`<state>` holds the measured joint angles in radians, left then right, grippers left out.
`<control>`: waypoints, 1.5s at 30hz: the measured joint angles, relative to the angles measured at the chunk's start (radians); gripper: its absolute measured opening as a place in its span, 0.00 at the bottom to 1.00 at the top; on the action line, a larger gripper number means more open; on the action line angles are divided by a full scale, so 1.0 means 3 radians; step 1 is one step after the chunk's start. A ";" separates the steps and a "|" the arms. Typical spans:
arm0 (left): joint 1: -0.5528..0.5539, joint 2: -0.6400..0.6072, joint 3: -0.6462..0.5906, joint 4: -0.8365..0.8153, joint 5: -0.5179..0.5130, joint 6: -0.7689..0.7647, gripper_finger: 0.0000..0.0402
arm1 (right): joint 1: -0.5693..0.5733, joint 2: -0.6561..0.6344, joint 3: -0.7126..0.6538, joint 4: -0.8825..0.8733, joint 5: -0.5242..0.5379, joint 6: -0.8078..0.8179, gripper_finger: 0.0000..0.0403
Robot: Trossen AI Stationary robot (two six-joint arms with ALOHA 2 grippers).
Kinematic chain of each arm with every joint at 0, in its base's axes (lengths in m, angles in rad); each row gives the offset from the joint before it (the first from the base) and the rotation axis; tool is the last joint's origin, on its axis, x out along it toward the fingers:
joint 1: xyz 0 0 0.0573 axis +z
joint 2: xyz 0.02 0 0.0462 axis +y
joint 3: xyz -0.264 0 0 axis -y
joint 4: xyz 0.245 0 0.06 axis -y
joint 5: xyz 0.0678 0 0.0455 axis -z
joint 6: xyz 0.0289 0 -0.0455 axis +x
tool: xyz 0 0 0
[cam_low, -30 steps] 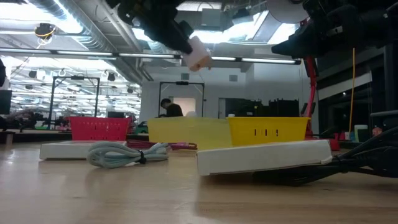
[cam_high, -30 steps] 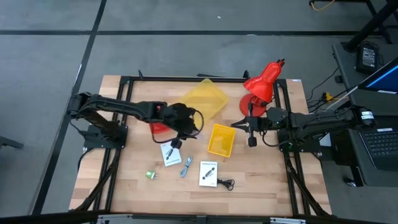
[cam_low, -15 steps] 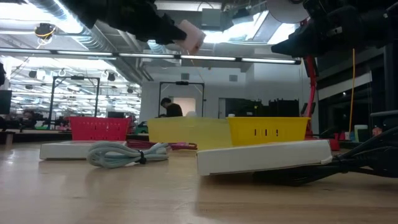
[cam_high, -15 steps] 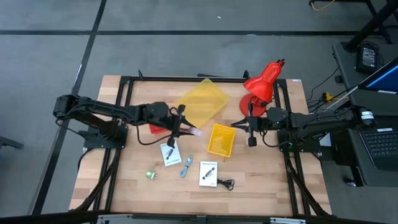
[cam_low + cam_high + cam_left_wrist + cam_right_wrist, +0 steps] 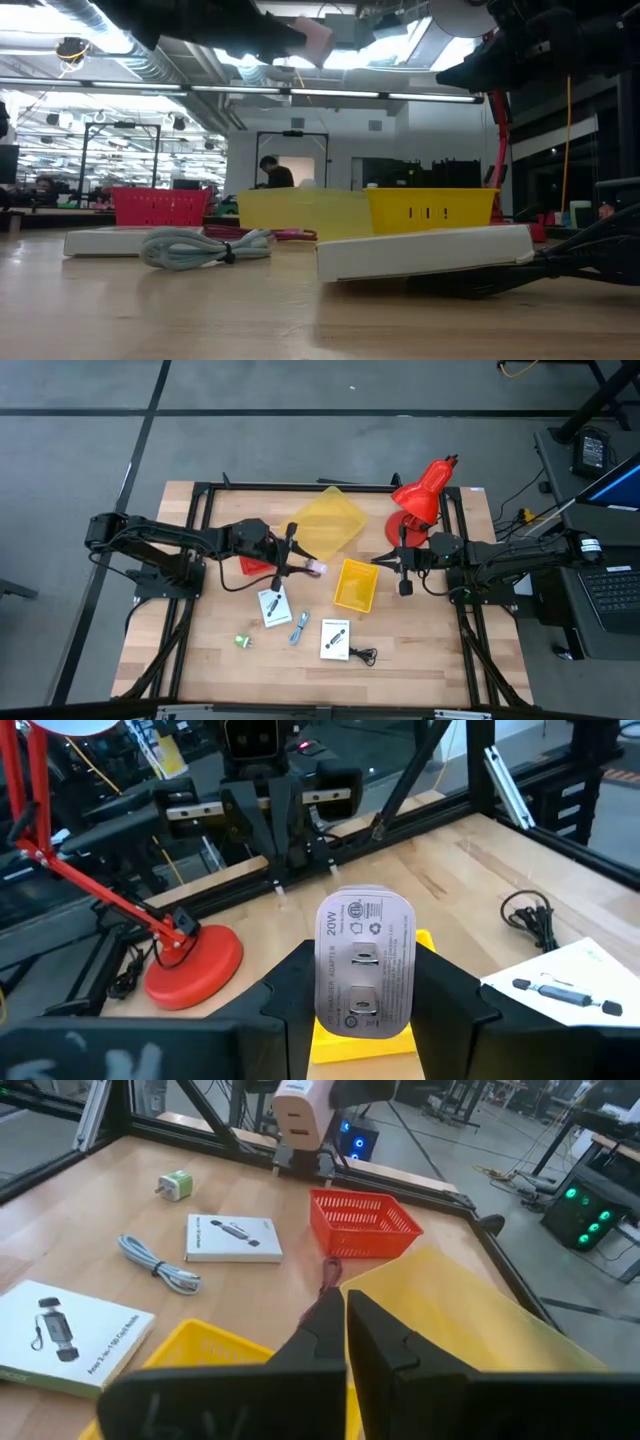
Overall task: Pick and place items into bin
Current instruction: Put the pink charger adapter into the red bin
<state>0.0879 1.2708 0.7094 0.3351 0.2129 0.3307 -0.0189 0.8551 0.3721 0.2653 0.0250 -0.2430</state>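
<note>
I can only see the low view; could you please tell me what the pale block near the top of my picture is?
Observer: It is a white 20W power adapter, clamped in the left gripper.
Operator: Is it above the small yellow bin?
Observer: Not yet; from above it hangs just short of the small yellow bin, on the side towards the red basket.
Operator: And the other arm?
Observer: The right gripper is shut and empty, waiting on the bin's far side near the red lamp's base.

High cam: straight down, far. Low cam: tabletop level, close. Wrist cams face each other; all views share small yellow bin (image 5: 354,584).
</note>
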 joint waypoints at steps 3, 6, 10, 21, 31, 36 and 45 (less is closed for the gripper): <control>0.0000 0.0000 0.0000 0.0030 -0.0085 -0.0115 0.30 | 0.0000 0.0000 0.0000 -0.0003 0.0000 0.0007 0.00; -0.0023 0.0000 0.0000 0.0024 -0.0438 -0.0246 0.30 | 0.0000 0.0000 0.0000 -0.0003 0.0000 0.0007 0.00; -0.0113 0.0002 0.0000 0.0020 -0.0907 -0.0277 0.30 | 0.0000 0.0000 0.0000 -0.0004 0.0000 0.0007 0.00; -0.0327 0.0003 0.0000 -0.0100 -0.1712 -0.0326 0.30 | 0.0000 0.0000 0.0000 -0.0004 0.0000 0.0004 0.00; -0.0566 -0.0227 -0.0002 -0.0580 -0.2365 -0.0666 0.30 | 0.0000 0.0001 0.0000 -0.0028 0.0000 -0.0002 0.00; -0.0736 -0.0609 -0.0311 -0.0541 -0.2596 -0.0839 0.30 | 0.0000 0.0001 0.0000 -0.0031 0.0000 -0.0003 0.00; -0.0860 -0.1297 -0.0937 -0.0383 -0.2882 -0.1072 0.30 | 0.0000 0.0001 0.0000 -0.0024 0.0000 -0.0090 0.00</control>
<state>-0.1699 0.8818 0.4283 0.2203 -0.6517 0.0090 -0.0189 0.8555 0.3721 0.2581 0.0250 -0.2699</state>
